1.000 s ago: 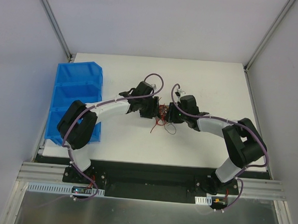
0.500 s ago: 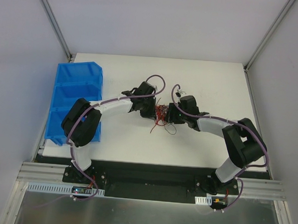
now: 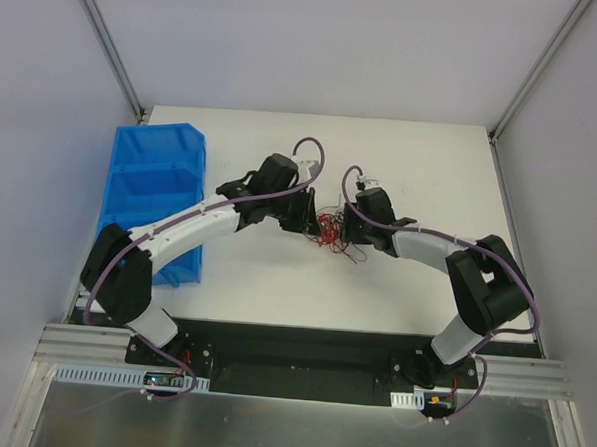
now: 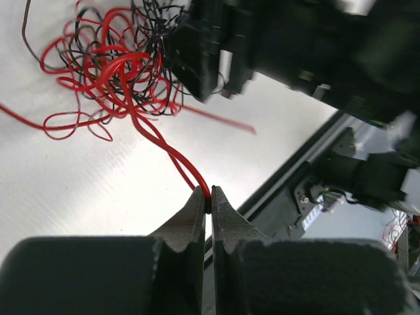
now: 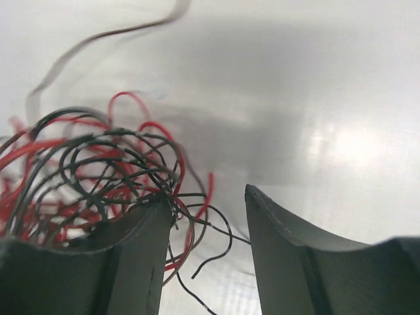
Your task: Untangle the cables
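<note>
The cables are a small tangle of thin red and black wires on the white table, between the two grippers. My left gripper is just left of the tangle. In the left wrist view the left gripper is shut on a doubled red strand that leads up to the cables. My right gripper sits at the tangle's right side. In the right wrist view the right gripper is open, with the cables against its left finger and loose black strands crossing the gap.
Blue bins stand along the table's left edge, beside the left arm. Grey walls enclose the table on three sides. The black base rail runs along the near edge.
The left gripper has shut on a red strand and the left arm has lifted, its elbow shifting to the lower left. The tangle has shifted slightly right.
</note>
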You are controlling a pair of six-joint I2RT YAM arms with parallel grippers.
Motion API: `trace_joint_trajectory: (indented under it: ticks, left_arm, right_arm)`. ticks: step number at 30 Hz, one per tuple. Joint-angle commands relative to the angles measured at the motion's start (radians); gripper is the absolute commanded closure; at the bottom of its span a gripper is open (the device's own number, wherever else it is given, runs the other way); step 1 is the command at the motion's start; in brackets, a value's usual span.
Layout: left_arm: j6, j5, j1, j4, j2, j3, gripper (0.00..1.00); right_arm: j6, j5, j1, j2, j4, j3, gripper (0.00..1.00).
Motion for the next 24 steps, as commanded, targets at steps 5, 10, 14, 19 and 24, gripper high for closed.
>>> trace_joint_trajectory:
  ticks: [5,10,14,19,24]
  left_arm:
    - [0.09,-0.061,-0.005,-0.09,-0.33,0.114,1.0]
    - [0.116,-0.299,-0.004,-0.146,-0.48,0.206,1.0]
    - [0.125,-0.32,0.001,-0.206,-0.483,0.298,1.0]
    - [0.067,-0.266,0.005,-0.288,-0.385,0.337,1.0]
    - [-0.045,-0.211,0.004,-0.265,-0.295,0.194,1.0]
  right_arm:
    - [0.039,0.396,-0.045,-0.031,-0.195,0.039,0.5]
    - [0.074,0.44,-0.157,-0.086,-0.237,-0.001,0.52]
    - [0.031,0.37,-0.174,-0.161,-0.2,-0.034,0.47]
    - [-0.04,0.252,-0.135,-0.264,-0.117,-0.091,0.4]
    - [-0.087,0.239,-0.063,-0.367,-0.056,-0.142,0.24]
